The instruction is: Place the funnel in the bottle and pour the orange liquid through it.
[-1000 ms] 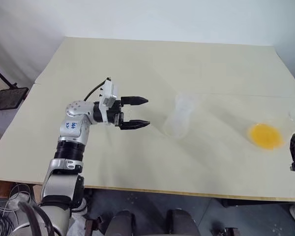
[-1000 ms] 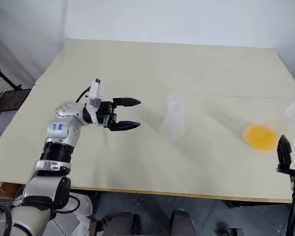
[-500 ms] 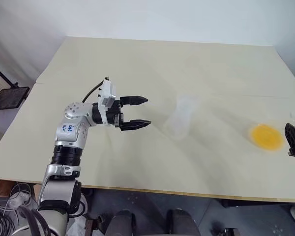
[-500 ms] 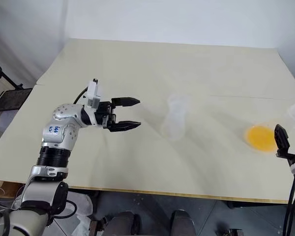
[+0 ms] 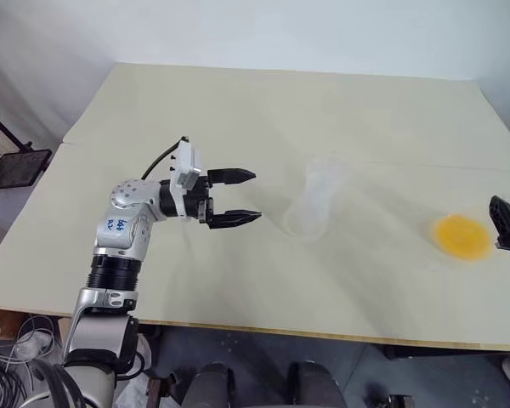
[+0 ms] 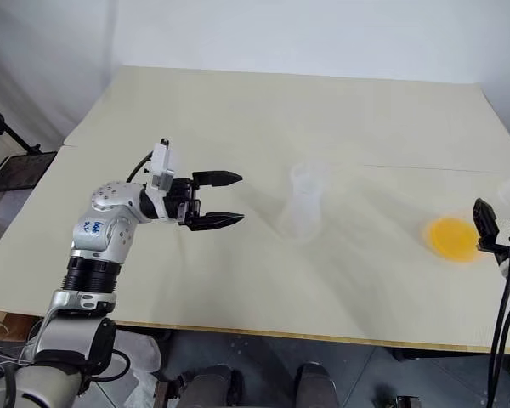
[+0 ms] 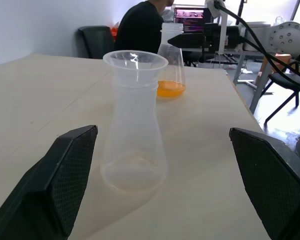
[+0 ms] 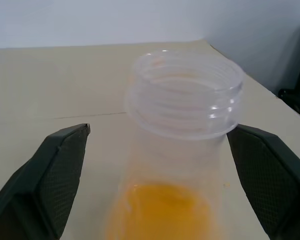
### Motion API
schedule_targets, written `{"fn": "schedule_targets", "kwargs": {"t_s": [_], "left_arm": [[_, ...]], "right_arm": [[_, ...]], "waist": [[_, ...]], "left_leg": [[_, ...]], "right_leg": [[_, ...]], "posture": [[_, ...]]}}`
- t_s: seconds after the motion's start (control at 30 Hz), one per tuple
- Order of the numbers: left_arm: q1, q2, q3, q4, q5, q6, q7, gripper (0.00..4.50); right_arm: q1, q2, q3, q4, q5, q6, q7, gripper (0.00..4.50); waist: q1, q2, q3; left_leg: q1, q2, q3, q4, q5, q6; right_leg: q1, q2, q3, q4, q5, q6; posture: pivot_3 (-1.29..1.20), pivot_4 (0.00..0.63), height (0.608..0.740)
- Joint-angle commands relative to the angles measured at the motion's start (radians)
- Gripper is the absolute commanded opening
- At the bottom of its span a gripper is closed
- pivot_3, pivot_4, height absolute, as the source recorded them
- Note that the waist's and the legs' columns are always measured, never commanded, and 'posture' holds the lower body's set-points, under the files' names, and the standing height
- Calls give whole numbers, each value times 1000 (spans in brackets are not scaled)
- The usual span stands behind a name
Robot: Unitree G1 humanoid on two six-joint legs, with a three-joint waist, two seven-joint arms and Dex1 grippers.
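Over the left-middle of the table, the left gripper (image 5: 235, 197) is held level and spread wide with nothing grasped, aimed at the bottle (image 5: 313, 201), which is seen with the funnel (image 7: 135, 61) seated in its neck. Farther right of the bottle, the conical flask (image 8: 182, 150) of orange liquid (image 5: 461, 235) is bracketed by the right gripper (image 6: 484, 228), likewise splayed and untouching, apparently readied for a grasp before pouring.

The bottle (image 5: 310, 204) stands upright near the middle of the worktop (image 5: 263, 110), with the funnel (image 7: 135, 61) sitting in its top. The left hand (image 5: 245, 196) is over the worktop to the left of the bottle, apart from it. The flask (image 8: 182, 150) with the orange liquid (image 5: 460, 235) in it stands far to the right, and the right hand (image 5: 503, 226) is just beside it at the right edge.
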Motion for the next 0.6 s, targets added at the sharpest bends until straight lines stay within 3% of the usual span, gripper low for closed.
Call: {"fn": "schedule_targets", "kwargs": {"t_s": [0.03,0.6], "left_arm": [[-1,10,6,-46,-25,-9,-1,4472],[3,13,7,-54,-26,-15,3,4472]], "right_arm": [[-39,-31,-2,28,-20,-19,17,4500],[-177,-38,1,198,-66,-45,52,4500]], "waist": [[0,0,0],[-1,0,0]], "left_leg": [[0,0,0,0,0,0],[-1,0,1,0,0,0]], "right_leg": [[0,0,0,0,0,0],[0,0,-1,0,0,0]], "posture": [[0,150,740],[0,150,740]]}}
